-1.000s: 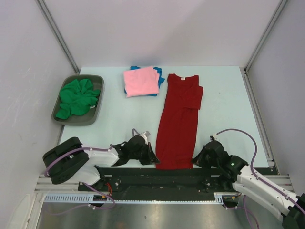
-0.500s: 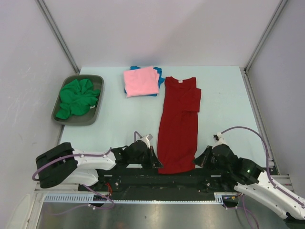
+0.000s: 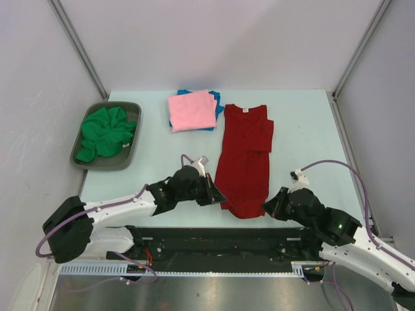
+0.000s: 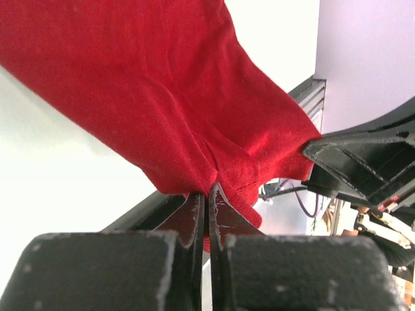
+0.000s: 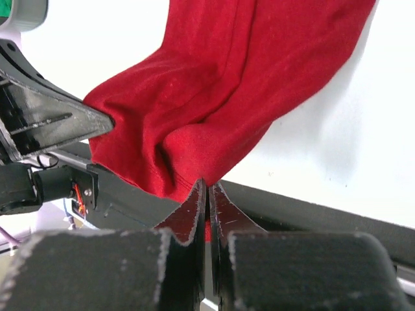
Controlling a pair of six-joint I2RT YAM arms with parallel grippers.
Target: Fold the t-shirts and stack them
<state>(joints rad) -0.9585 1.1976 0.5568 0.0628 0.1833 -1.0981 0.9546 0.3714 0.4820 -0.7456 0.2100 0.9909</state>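
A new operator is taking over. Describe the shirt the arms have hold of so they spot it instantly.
On the pale blue table, look just right of centre. The dark red t-shirt lies as a long strip, its near hem pinched by the left gripper and right gripper. Its neighbours are a folded pink-on-blue stack and a green shirt bunched in a tray.

Left arm [image 3: 120, 208] and right arm [image 3: 338, 227] stretched inward, grippers raised above the table, both jaws pinched shut.
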